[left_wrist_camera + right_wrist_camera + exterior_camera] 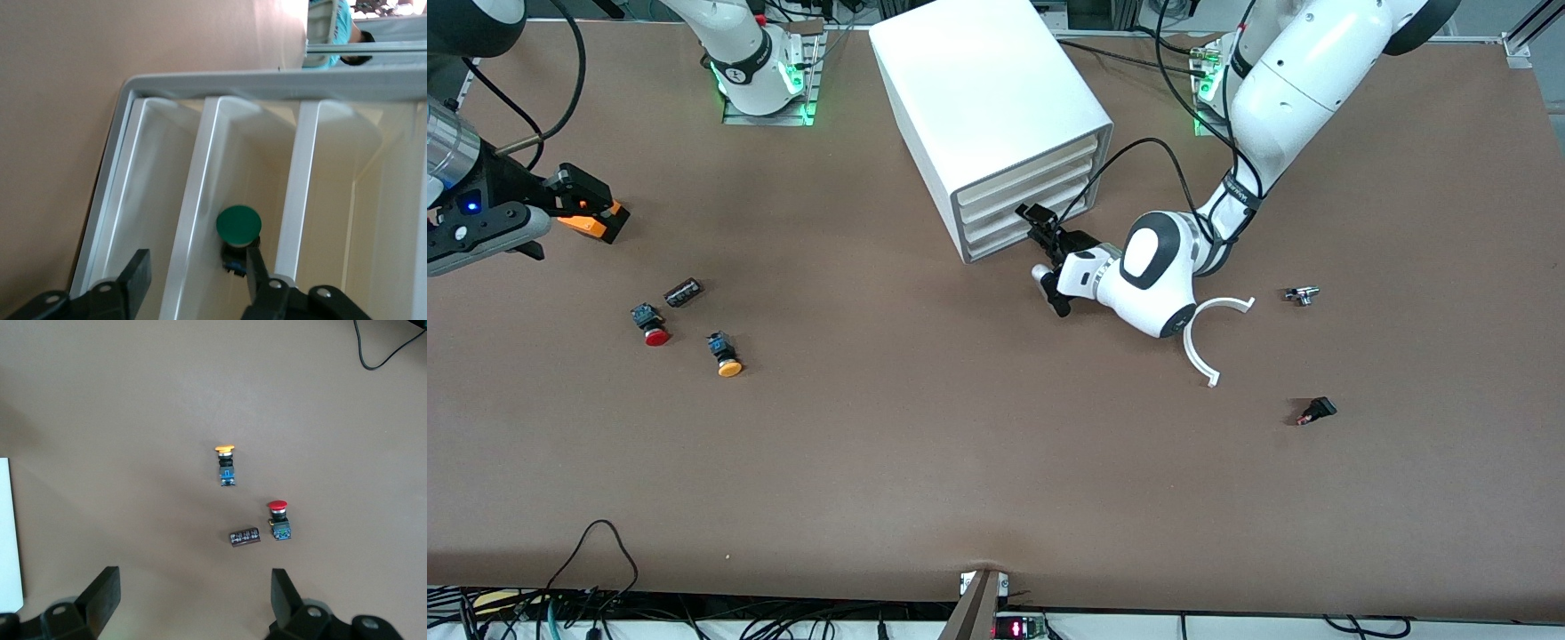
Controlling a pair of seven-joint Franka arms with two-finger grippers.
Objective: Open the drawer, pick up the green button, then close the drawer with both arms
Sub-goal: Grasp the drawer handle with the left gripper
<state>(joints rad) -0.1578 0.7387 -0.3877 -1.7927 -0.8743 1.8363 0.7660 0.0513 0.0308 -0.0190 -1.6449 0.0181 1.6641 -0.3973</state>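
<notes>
Black fingers of my left pincer [193, 280] stand apart at the cabinet [996, 107] front, one finger just beside the button [238, 230], gripping nothing. In the left wrist view its green cap shows inside a drawer compartment; which drawer [1009, 242] that is I cannot tell, and in the front view my own wrist covers the spot. I judge the button light, rigid and smooth-capped, so the squarer dark body under the cap is the place to pinch. That body is mostly hidden. My right pincer [193, 597] waits, fingers apart, over the surface [925, 462] above the red-capped button [279, 520] and orange-capped button [225, 463].
</notes>
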